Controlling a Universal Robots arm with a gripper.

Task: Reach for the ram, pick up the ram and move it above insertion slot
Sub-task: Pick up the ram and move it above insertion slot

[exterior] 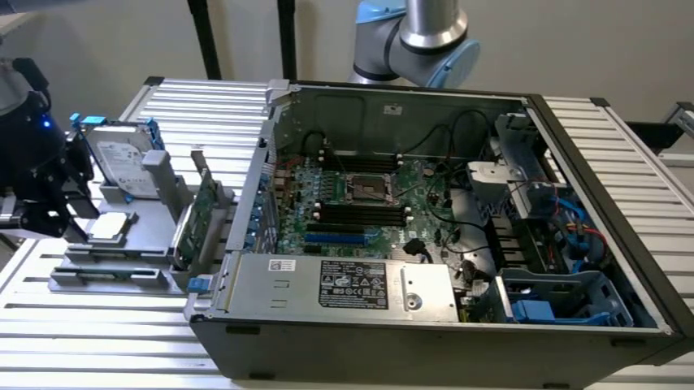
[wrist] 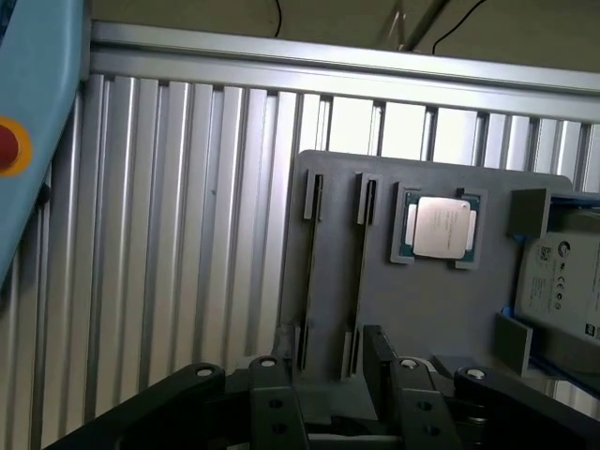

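A thin dark strip standing on edge in the grey holder (wrist: 450, 319) looks like the ram (wrist: 309, 272). A second, similar strip (wrist: 359, 277) runs beside it. My gripper (wrist: 328, 366) hovers over their near ends, open, its black fingers (wrist: 274, 398) apart with nothing between them. In the exterior view my gripper (exterior: 49, 213) hangs over the holder (exterior: 114, 272) at the exterior view's left, outside the computer case. The long dark memory slots (exterior: 363, 213) lie on the green motherboard inside the case.
The holder also carries a silver processor (wrist: 438, 228), a hard drive (exterior: 117, 158) and a green expansion card (exterior: 193, 223). The open case (exterior: 434, 333) stands on the ribbed aluminium table (exterior: 97, 341). A light blue object with a red button (wrist: 9, 145) lies at the table's edge.
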